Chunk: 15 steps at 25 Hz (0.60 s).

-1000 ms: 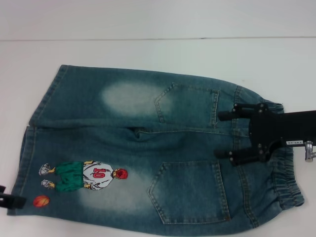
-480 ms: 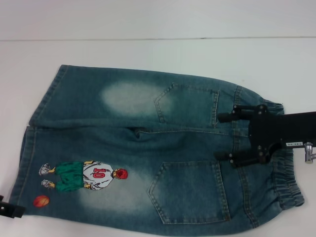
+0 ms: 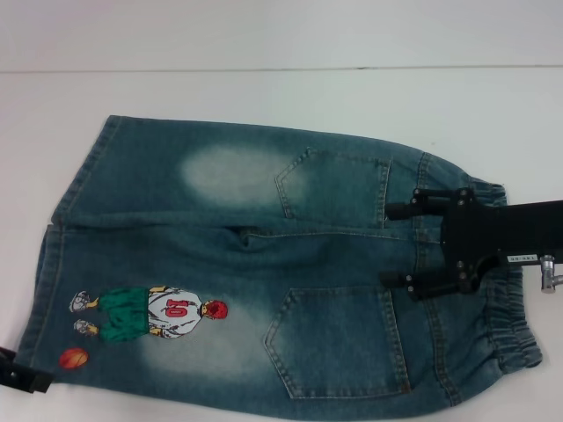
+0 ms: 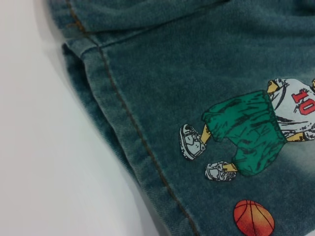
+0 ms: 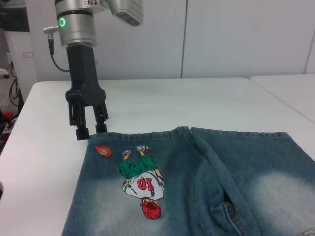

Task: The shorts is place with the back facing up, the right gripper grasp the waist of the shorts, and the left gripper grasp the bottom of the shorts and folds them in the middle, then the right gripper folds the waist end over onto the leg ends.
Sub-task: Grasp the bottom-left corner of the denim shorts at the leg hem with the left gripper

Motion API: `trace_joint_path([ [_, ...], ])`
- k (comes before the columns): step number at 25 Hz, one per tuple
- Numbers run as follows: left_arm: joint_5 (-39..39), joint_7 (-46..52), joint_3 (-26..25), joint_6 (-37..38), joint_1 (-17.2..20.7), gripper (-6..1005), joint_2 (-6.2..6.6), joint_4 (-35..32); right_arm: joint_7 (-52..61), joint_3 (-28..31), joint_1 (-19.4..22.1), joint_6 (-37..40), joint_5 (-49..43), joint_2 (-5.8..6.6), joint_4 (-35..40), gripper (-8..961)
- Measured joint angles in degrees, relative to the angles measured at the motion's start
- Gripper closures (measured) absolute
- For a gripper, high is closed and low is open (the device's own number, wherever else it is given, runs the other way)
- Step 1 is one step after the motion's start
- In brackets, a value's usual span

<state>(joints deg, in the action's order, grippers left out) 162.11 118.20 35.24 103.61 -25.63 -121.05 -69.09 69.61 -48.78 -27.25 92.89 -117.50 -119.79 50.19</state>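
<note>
Blue denim shorts (image 3: 264, 264) lie flat, back pockets up, with the elastic waist (image 3: 515, 325) to the right and the leg hems to the left. A basketball-player print (image 3: 149, 315) marks the near leg. My right gripper (image 3: 396, 246) hangs over the waist, its two black fingers spread wide, open, with nothing between them. Only a bit of my left gripper (image 3: 22, 378) shows at the near leg's hem corner. In the right wrist view the left gripper (image 5: 90, 131) stands upright and open at the hem edge by the orange ball print (image 5: 103, 150). The left wrist view shows the hem (image 4: 123, 113) close up.
The white table (image 3: 264, 97) extends beyond the shorts at the back and left. Its far edge meets another white table. That second table (image 5: 290, 88) stands past the shorts in the right wrist view.
My left gripper has slid a little toward the near edge at the hem corner. The right gripper has stayed still over the waist. The shorts have not moved.
</note>
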Motion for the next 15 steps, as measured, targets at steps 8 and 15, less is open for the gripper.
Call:
trace_joint_path([
  [8, 0.7, 0.1, 0.9, 0.0, -1.0, 230, 0.18, 2.0, 0.0, 0.0, 0.0, 0.0, 0.2, 0.0, -0.2, 37],
  [15, 0.7, -0.3, 0.9, 0.3, -1.9, 271, 0.16, 2.2, 0.0, 0.0, 0.1, 0.0, 0.3, -0.04, -0.3, 37],
])
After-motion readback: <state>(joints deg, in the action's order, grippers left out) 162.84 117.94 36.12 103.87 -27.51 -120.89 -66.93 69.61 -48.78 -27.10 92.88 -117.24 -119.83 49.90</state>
